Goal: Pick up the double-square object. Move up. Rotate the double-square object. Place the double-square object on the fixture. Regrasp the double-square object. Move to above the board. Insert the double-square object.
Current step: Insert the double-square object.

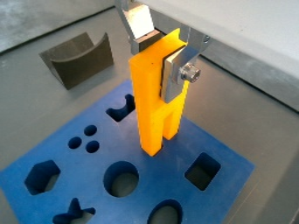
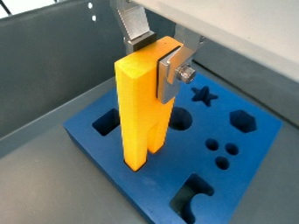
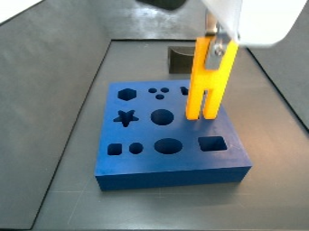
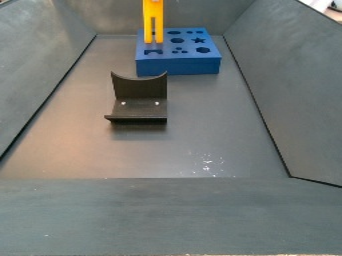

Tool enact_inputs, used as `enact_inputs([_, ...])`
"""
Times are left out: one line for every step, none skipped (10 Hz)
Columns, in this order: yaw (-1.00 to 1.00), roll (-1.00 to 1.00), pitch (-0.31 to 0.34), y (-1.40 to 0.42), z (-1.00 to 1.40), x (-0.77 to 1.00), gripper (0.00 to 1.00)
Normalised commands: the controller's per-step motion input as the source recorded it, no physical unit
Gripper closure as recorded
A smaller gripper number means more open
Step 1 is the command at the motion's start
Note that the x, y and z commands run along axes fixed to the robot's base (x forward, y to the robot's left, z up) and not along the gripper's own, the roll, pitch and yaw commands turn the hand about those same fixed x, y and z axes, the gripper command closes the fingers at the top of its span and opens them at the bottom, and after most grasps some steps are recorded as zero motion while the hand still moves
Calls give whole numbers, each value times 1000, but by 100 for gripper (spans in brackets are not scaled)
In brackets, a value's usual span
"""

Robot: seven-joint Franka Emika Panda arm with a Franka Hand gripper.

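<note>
The gripper (image 1: 156,54) is pinching the yellow piece (image 1: 156,101) by its top end, w/ the rest hanging straight down below the fingers (image 2: 177,65), over the blue board (image 3: 139,161). It's a long flat orange-yellow thing, two prongs pointing down w/ a slot between them. Prong tips are just into their holes in the board.

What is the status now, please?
Gripper above board, fingers shut on double-square object. Object upright, prongs down. Fixture apart, nothing blocking.
</note>
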Motion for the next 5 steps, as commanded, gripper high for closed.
enact_inputs([89, 24, 0, -77, -777, 243, 100])
enact_inputs([114, 36, 0, -100, -860, 234, 100])
enact_inputs([120, 71, 0, -86, -880, 203, 100])
enact_inputs([129, 117, 17, -46, -800, 223, 100])
enact_inputs([0, 0, -51, 0, 0, -51, 100])
